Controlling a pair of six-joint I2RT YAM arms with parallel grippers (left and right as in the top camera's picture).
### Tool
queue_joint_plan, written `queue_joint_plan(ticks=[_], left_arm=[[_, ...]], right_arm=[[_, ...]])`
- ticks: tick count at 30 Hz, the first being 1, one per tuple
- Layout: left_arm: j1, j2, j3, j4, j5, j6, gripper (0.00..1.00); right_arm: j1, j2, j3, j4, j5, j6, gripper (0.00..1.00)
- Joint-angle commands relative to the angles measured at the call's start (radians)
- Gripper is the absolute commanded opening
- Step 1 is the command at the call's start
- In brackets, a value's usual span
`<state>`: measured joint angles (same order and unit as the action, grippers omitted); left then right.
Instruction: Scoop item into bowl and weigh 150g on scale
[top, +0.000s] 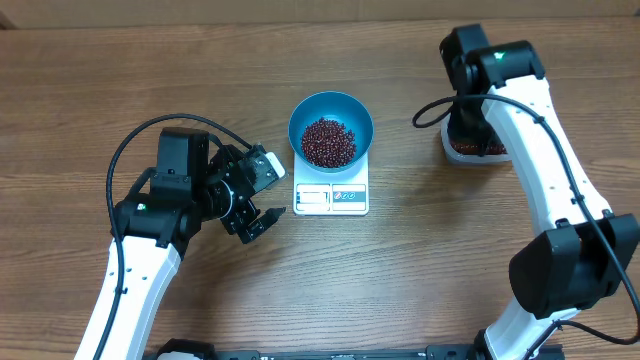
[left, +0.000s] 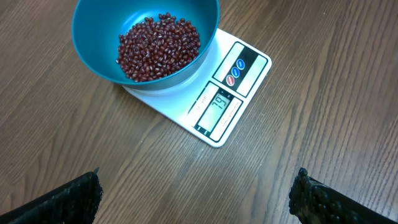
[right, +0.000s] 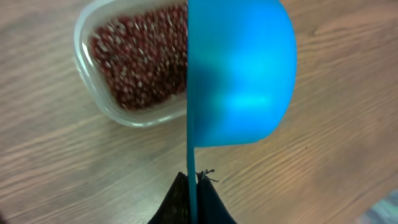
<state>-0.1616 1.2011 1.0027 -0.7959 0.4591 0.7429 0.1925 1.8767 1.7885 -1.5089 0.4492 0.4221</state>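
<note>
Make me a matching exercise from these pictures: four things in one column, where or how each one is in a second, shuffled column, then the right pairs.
1. bowl
2. scoop
3. left gripper
4. tub

A. open, holding nothing
B. on the scale
C. at the table's far right, holding beans
D. held by its handle in the shut right gripper

Pairs: 1-B, 2-D, 3-A, 4-C
</note>
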Motion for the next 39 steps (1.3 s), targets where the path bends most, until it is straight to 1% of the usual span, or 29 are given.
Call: queue_joint_plan(ticks=[1,7,15,20,27,34,39], left_arm=[[0.004,0.005,-0.006,-0.001,0.002,0.019,0.99],[0.004,0.005,-0.006,-0.001,0.002,0.019,0.99],[0.004,0.005,-0.006,-0.001,0.002,0.019,0.99],[0.004,0.005,-0.006,-0.001,0.002,0.019,1.0],[0.004,0.005,-0.006,-0.001,0.002,0.019,1.0],[0.004,0.005,-0.006,-0.001,0.002,0.019,0.99],[0.004,0.005,-0.006,-0.001,0.002,0.019,0.99]], right_arm=[[0.002,-0.016,-0.029,0.024,0.023,0.024,0.04],[0.002,-0.016,-0.071,0.086,0.022,0.023,0.04],[0.002,0.01,-0.075,0.116,0.022,0.023,0.04],[0.002,0.065,-0.075,0.113,0.024,0.023,0.04],[0.002,0.122,-0.075,0.112,0.09,0.023,0.04],[0.0,0.127,-0.075,0.113,0.157,0.023,0.04],[-0.005,0.129,-0.075,0.113,0.159,0.019,0.04]])
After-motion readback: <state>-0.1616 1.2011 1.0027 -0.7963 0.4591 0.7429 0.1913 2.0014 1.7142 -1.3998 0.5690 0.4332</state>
